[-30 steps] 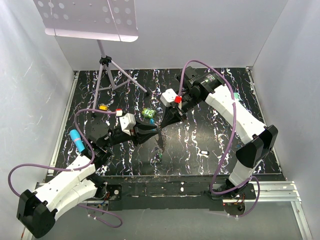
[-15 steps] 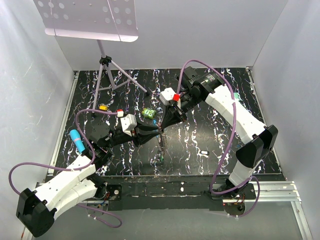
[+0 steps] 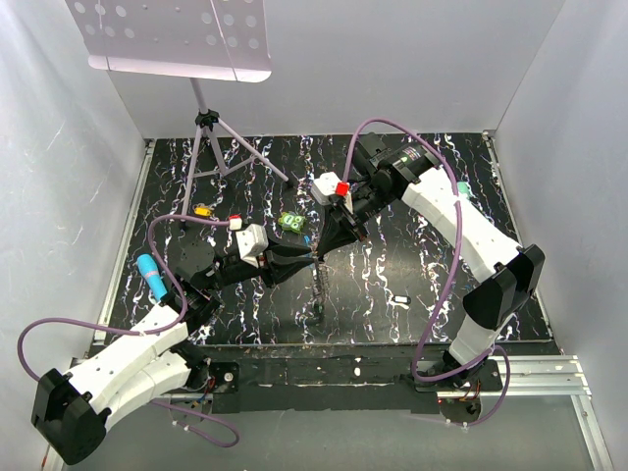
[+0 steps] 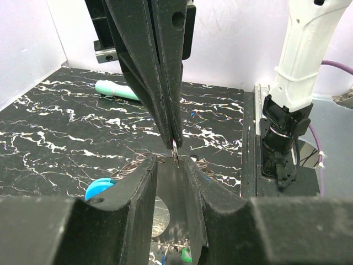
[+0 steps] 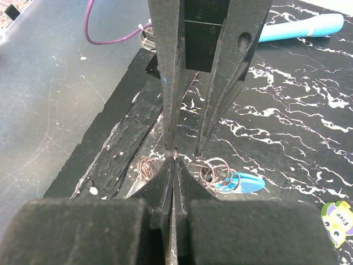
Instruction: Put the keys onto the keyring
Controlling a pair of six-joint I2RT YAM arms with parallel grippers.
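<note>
The only writing we can make out is the word "Five", printed on the green lumpy object (image 5: 336, 218) that lies on the black marbled table (image 3: 412, 255), left of the middle and toward the far side. We find no other label, brand, number or sign legible.

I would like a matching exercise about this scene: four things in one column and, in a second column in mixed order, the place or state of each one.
Column A
1. left tool
2. right tool
3. teal marker
4. green lumpy object

Column B
a. lies near the left edge of the table
b. shut on the keyring
c. fingers apart
d. sits on the table just beyond the tool tips

Pairs: 1-c, 2-b, 3-a, 4-d
</note>
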